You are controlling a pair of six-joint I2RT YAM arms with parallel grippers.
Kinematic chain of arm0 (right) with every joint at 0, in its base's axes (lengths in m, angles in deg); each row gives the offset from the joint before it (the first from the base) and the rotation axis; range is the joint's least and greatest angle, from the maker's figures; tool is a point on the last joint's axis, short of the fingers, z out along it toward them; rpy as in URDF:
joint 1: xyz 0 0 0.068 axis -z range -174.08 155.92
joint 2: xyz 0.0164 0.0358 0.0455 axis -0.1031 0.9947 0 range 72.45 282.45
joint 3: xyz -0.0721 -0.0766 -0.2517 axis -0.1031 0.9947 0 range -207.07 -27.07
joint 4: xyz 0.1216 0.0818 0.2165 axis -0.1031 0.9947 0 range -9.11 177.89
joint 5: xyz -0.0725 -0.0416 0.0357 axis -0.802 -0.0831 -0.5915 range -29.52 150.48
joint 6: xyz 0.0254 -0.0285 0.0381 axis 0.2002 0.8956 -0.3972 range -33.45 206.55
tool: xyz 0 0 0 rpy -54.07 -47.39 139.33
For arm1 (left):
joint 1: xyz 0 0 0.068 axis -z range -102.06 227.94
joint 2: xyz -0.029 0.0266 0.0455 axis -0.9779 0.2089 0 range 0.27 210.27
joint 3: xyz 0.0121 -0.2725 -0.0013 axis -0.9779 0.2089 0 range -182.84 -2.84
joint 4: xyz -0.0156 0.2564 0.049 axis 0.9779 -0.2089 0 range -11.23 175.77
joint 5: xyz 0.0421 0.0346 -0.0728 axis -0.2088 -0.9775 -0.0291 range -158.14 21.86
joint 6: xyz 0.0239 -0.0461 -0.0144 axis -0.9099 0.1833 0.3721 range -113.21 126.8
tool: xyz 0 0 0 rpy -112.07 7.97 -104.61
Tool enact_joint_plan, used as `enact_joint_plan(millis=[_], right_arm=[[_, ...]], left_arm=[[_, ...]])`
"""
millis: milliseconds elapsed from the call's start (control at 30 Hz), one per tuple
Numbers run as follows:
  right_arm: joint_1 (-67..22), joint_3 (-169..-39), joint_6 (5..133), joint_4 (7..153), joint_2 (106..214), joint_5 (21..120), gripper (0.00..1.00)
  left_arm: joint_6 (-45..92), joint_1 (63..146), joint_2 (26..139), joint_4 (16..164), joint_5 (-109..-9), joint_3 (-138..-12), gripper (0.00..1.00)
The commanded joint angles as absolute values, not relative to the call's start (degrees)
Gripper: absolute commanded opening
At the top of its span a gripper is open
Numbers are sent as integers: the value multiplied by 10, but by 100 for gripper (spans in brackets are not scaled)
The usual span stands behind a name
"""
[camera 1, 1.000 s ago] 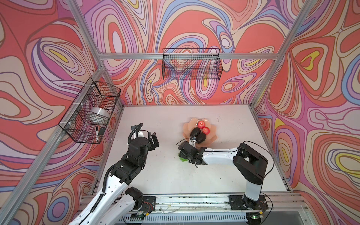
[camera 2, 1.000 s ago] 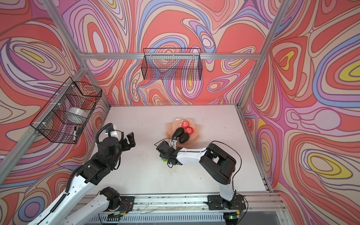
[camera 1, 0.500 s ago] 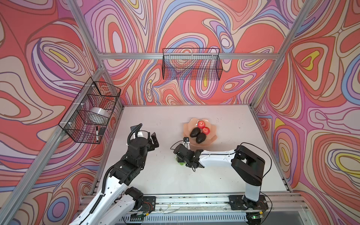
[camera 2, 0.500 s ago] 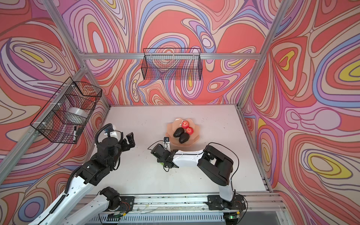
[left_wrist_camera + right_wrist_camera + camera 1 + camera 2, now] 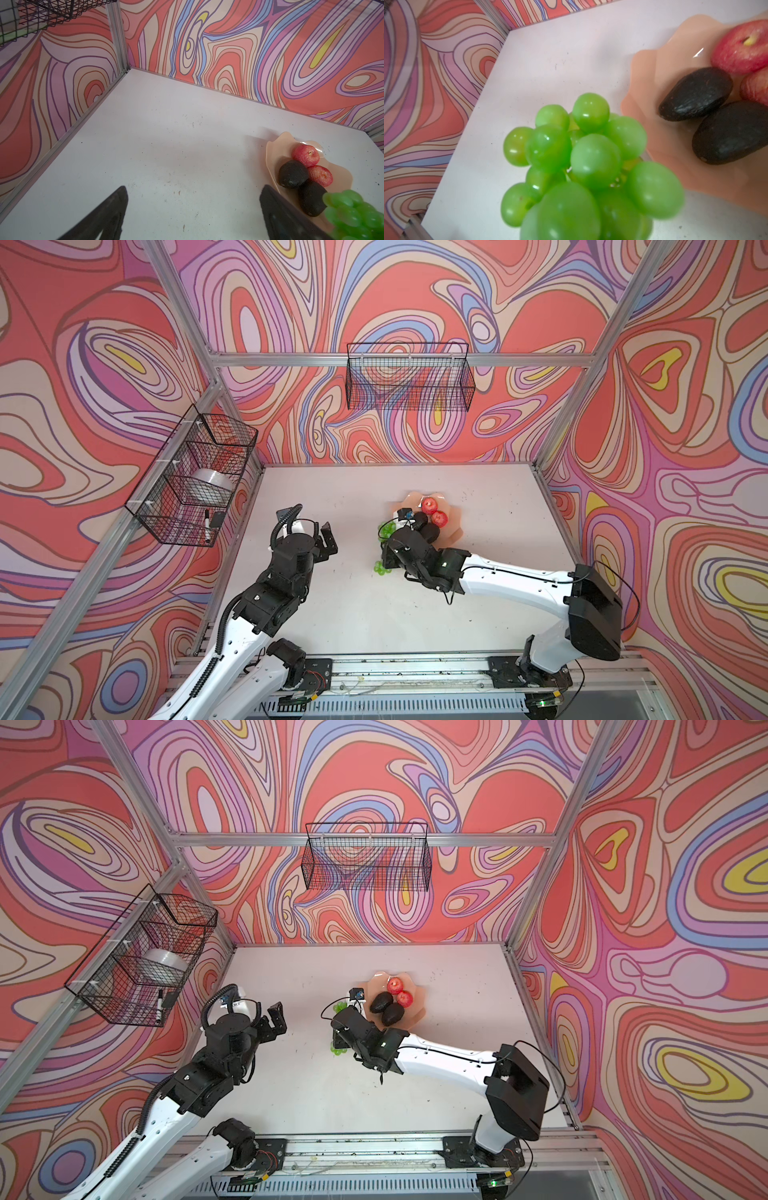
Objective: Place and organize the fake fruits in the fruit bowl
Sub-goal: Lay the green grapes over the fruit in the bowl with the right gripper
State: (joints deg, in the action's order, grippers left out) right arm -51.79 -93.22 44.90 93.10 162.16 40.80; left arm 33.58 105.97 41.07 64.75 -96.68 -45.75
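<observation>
Jaws of my right gripper (image 5: 388, 551) are pressed together, pinching the grapes (image 5: 591, 166). Fingers are hidden under the bunch in my right wrist view, so I judge the hold from the bunch hanging right at the wrist camera, off the table (image 5: 166, 145). Grapes are just beside the bowl (image 5: 670, 145), on the rim side toward my left arm, and not over it as far as I can tell.

Step in hand, I judge: carry grapes into bowl. To do it well:
- Lift until the lowest grapes clear the scalloped rim.
- Cross to a bare part of the bowl and set down beside the fruit, not on top.
- Bunch looks floppy and probably swings, so go slow, lower until it rests, then let go.
- Bowl is shallow; a high drop could knock something out.

My left gripper (image 5: 193, 188) is spread wide, holds nothing and hovers over bare table well apart from the bowl. Best kept out of the path.

Counts:
- Grapes: one bunch, in my grip.
- Apples: two, far apple (image 5: 429, 504) and near apple (image 5: 439, 519), touching, in the bowl.
- Avocados: two, left avocado (image 5: 381, 1002) and right avocado (image 5: 392, 1014), side by side in the bowl, next to the apples.
- Bowl: one. Four fruits in, one to go.
- Wire baskets: two, back basket (image 5: 409, 381) and side basket (image 5: 191, 477). The side basket holds one roll (image 5: 212, 487) and one marker (image 5: 206, 526).
</observation>
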Motion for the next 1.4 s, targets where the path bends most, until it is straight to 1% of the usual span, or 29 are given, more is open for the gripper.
enact_joint_plan(millis=[0,200,333,467,633,800,867,1100,1267,1367], right_arm=[[-479,-946,489,931,1600,424,25],[-392,-954,519,898,1599,493,25],[-347,-975,538,891,1621,532,26],[-306,-979,529,872,1655,581,27],[-273,-966,512,844,1701,617,27],[-262,-956,507,836,1734,621,27],[-254,-954,501,838,1736,625,29],[-239,-953,511,864,1736,614,49],[-229,-951,511,878,1733,607,61],[-228,-954,521,885,1725,602,71]], left_arm=[[339,1055,408,635,-974,-455,99],[341,1055,407,634,-976,-454,99],[341,1055,412,636,-978,-450,99],[343,1056,415,634,-978,-451,99],[341,1056,413,633,-980,-451,99],[340,1055,415,632,-981,-453,99],[340,1055,416,631,-981,-454,99],[342,1055,416,629,-983,-451,99],[342,1055,414,628,-985,-451,99],[342,1055,413,628,-985,-450,99]])
